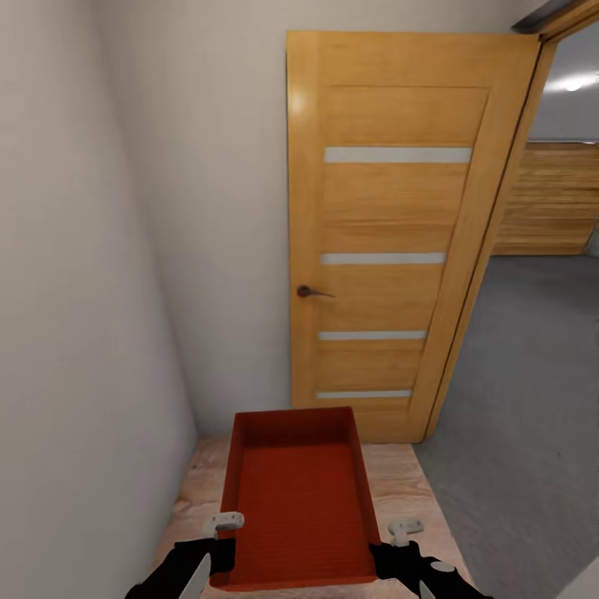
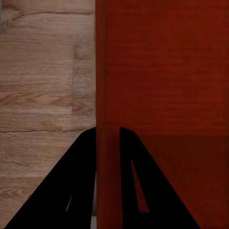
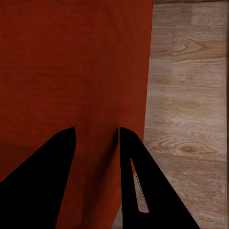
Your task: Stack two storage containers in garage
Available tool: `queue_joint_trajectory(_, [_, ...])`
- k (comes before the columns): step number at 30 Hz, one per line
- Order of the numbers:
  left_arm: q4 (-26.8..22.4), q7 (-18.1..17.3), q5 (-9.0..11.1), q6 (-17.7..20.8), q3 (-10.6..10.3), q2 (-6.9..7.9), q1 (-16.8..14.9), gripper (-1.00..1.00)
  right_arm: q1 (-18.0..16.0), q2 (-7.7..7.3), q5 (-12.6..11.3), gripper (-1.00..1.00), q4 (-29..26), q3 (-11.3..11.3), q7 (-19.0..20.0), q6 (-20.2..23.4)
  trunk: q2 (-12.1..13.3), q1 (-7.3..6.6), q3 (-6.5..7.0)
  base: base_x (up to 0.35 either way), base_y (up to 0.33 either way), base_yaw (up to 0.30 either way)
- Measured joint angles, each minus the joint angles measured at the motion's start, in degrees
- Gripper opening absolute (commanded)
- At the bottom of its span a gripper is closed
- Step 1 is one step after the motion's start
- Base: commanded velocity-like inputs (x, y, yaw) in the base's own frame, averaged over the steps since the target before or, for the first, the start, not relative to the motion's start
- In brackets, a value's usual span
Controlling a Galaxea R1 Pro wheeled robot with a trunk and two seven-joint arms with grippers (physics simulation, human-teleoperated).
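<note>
We carry one red-orange storage container (image 1: pixel 298 499), a rectangular open-top bin with thin plain walls and a faintly ribbed bottom, out in front of us above the light wood-plank flooring (image 1: pixel 399 482). The left gripper (image 2: pixel 107 136) has its black jaws pinching the bin's left wall, one finger inside and one outside; the right gripper (image 3: pixel 95 136) clamps the right wall likewise (the wrist views make this plain, where the head view gives just the knuckles). Ahead stands an open honey-coloured wooden door (image 1: pixel 391 241) with four pale glass strips and a dark lever handle (image 1: pixel 312 291). Past its edge lies grey speckled concrete floor (image 1: pixel 524 391).
</note>
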Motion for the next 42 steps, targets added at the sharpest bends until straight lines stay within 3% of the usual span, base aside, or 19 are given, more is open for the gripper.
queue_joint_trajectory(8, [-0.02, 0.04, 0.1, -0.03, -0.04, 0.01, 0.0, -1.0, -0.02, 0.0, -0.04, -1.0, -0.02, 0.06, -0.02, 0.0, 0.01, 0.01, 0.15, 0.281, 0.0, -0.257])
queue_joint_trajectory(26, [0.1, -0.19, 0.03, -0.09, 0.01, 0.15, -0.01, -1.0, 0.0, 0.14, -0.03, -1.0, -0.01, 0.1, -0.23, 0.01, 0.01, 0.03, 0.52, 0.016, 0.003, -0.27])
queue_joint_trajectory(42, [0.09, -0.13, 0.05, -0.08, 0.01, 0.1, -0.01, -1.0, 0.01, 0.1, -0.03, -1.0, -0.02, 0.09, -0.16, 0.0, 0.0, 0.01, 1.02, 0.216, 0.182, -0.268])
